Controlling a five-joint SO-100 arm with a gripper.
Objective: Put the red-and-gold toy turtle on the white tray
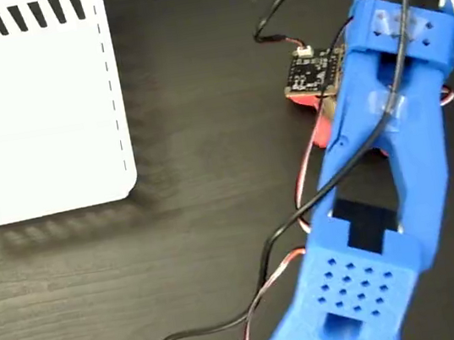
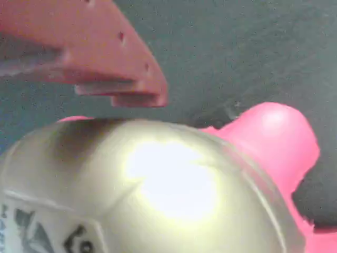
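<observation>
In the fixed view one white tray lies at the upper left of the dark desk, cut off by the frame, and one blue arm reaches in from the lower right, hiding nearly all of the single turtle, well apart from the tray; only red slivers show. In the wrist view the turtle's gold shell fills the lower half of the frame, blurred, with one red finger just above it. The hand's other finger is out of sight, so I cannot tell whether it is spread or pinching.
</observation>
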